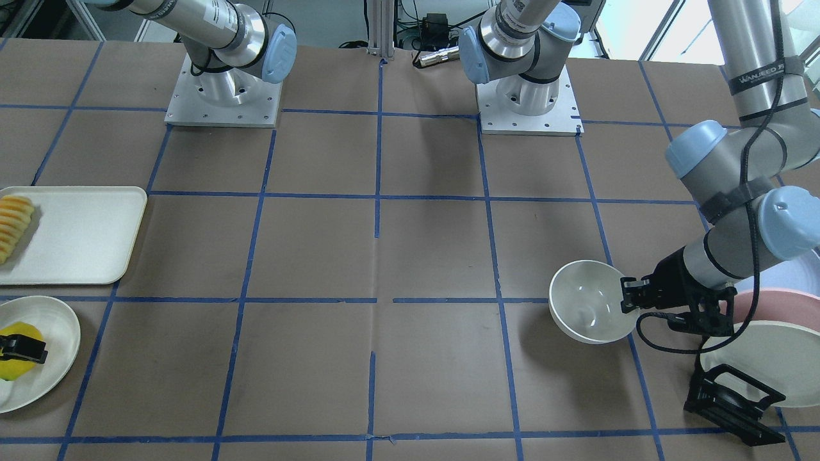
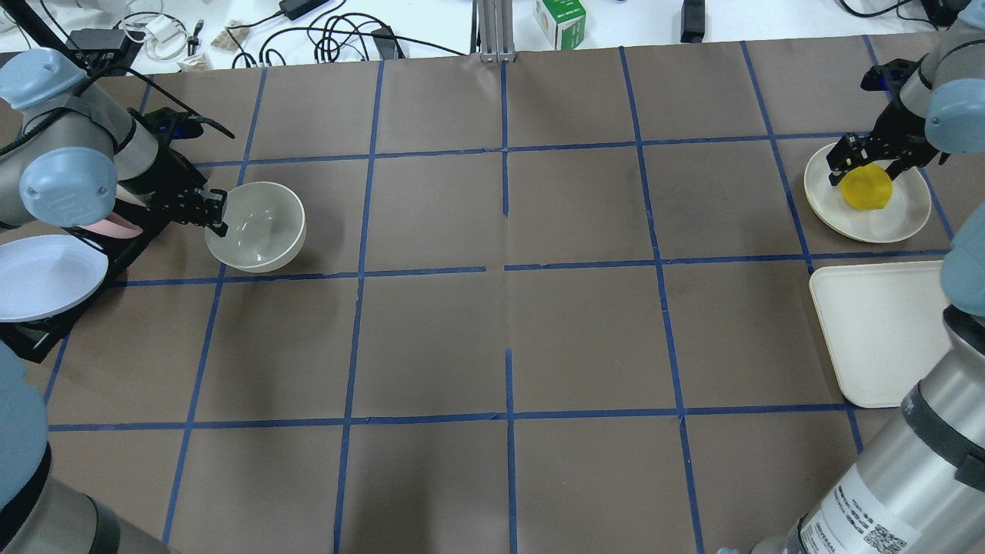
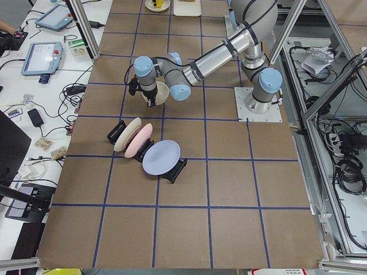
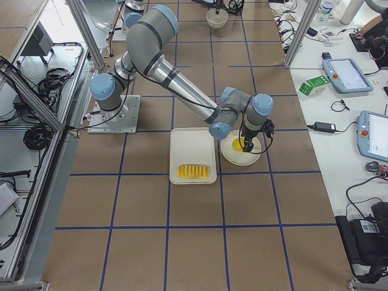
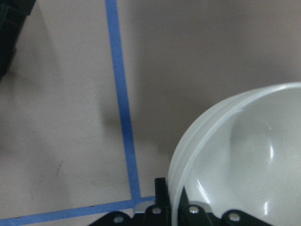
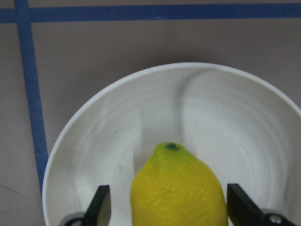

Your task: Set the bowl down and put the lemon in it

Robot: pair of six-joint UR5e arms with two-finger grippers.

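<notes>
Now the left claw pinches the rim of the tilted bowl near the plate rack; better to level it before lowering it onto the bench. The right claw stands wide around the lemon, which lies on a plate.

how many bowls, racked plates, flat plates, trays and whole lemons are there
bowl: 1
racked plates: 3
flat plate: 1
tray: 1
lemon: 1
total: 7
</notes>
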